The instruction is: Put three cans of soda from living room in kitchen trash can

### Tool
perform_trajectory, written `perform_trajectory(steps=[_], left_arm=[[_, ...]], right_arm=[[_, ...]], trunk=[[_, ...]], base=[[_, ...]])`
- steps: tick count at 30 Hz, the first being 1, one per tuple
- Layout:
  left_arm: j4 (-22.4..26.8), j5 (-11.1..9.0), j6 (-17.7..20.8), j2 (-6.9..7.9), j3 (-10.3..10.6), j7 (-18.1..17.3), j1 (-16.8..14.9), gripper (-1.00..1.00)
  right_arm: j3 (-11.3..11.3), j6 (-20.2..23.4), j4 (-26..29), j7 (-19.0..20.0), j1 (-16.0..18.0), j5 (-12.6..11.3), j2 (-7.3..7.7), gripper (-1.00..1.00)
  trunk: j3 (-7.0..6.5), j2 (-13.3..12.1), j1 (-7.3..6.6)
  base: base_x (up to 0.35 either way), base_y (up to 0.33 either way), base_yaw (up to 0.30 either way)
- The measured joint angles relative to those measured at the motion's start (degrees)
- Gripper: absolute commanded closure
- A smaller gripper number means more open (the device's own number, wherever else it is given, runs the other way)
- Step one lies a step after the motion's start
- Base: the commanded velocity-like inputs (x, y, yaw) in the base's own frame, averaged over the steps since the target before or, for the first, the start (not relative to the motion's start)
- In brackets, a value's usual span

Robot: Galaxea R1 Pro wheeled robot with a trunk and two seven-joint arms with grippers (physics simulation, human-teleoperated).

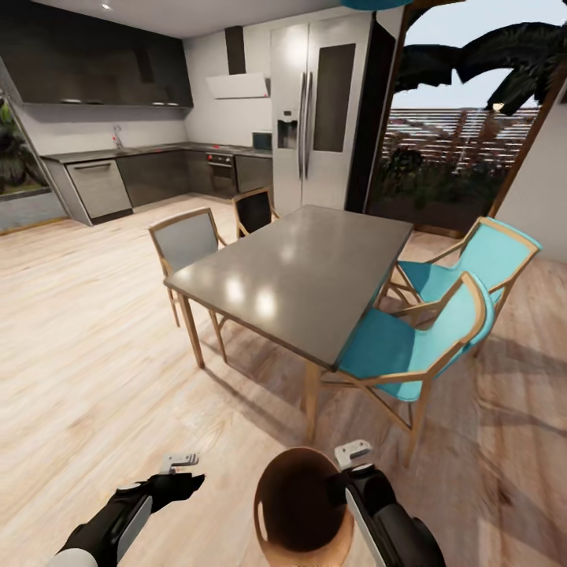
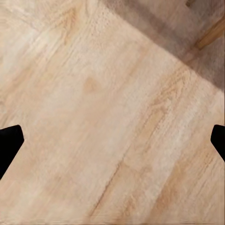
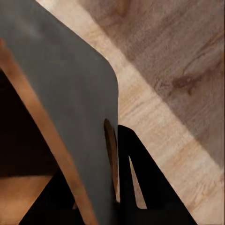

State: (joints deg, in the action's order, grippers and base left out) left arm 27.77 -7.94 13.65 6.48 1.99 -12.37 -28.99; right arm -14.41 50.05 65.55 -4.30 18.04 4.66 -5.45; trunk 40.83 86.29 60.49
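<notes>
From the head, the right gripper [image 1: 352,461] is gripping the rim of the bin [image 1: 302,504], held over the floor [image 1: 94,331] near the table's [image 1: 299,276] front corner; the left gripper [image 1: 181,461] is hanging beside it. No writing is legible. At the left wrist, the fingers [image 2: 9,145] are standing wide, holding nothing. At the right wrist, one finger [image 3: 136,187] is pressing the bin wall [image 3: 70,93].

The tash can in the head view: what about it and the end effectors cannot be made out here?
- tash can: bottom cut off by the head view's lower edge; inside too dark to show any contents.
- right end effector: in the right wrist view the can's wall hides one finger.
- left end effector: the left wrist view's side edges cut off all but the fingertips.
</notes>
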Motion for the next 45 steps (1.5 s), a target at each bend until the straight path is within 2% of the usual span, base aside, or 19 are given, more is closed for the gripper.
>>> perform_trajectory(steps=[2,3,6,10,14,18,29,38,45], left_arm=[[-0.1,-1.8,0.1,1.57,-1.5,-0.5,0.0,-1.0],[-0.1,-2.4,0.1,2.17,-2.2,-0.5,0.0,-1.0],[-0.2,-4.2,0.5,4.63,-5.9,-0.8,0.0,-1.0],[-0.2,-4.7,0.7,5.48,-7.1,-0.9,0.0,-1.0],[-0.3,-5.0,0.6,5.74,-7.4,-1.0,0.1,-1.0],[-0.3,-5.0,0.3,5.76,-7.4,-1.0,0.1,-1.0],[-0.3,-5.1,0.1,5.74,-7.4,-1.4,0.0,-1.0],[0.0,-4.9,0.0,5.74,-7.3,-1.6,0.0,-1.0],[0.0,-4.7,0.0,5.66,-7.2,-1.6,0.0,-1.0]], right_arm=[[-0.1,-0.2,0.0,0.2,0.1,-2.6,-0.06,1.0],[-0.1,-0.2,0.0,0.2,0.1,-3.0,-0.07,1.0],[0.0,0.0,0.0,0.1,0.1,-0.8,-0.06,1.0],[0.0,-0.1,0.0,0.2,0.1,-2.2,-0.08,1.0],[0.0,-0.1,0.0,0.1,0.1,-1.1,-0.07,1.0],[0.0,-0.1,0.0,0.1,0.1,-2.0,-0.08,1.0],[-0.2,-0.1,0.0,0.0,0.1,-1.3,-0.08,1.0],[-0.4,0.0,0.0,-0.1,0.1,-1.3,-0.11,1.0],[-0.5,0.0,0.0,-0.1,0.1,-1.1,-0.16,1.0]], trunk=[[0.08,0.0,0.0],[0.12,0.0,0.0],[0.24,0.0,0.0],[0.4,0.0,0.0],[0.56,0.0,0.0],[0.71,0.0,0.0],[1.16,0.0,0.0],[1.63,0.0,0.0],[2.06,0.0,0.0]], base=[[-0.101,0.281,0.226],[-0.103,0.281,0.226],[-0.103,0.279,0.226],[-0.102,0.27,0.225],[-0.103,0.265,0.225],[-0.091,0.21,0.225],[-0.004,0.093,0.222],[0.19,0.004,0.182],[0.309,0.0,0.037]])
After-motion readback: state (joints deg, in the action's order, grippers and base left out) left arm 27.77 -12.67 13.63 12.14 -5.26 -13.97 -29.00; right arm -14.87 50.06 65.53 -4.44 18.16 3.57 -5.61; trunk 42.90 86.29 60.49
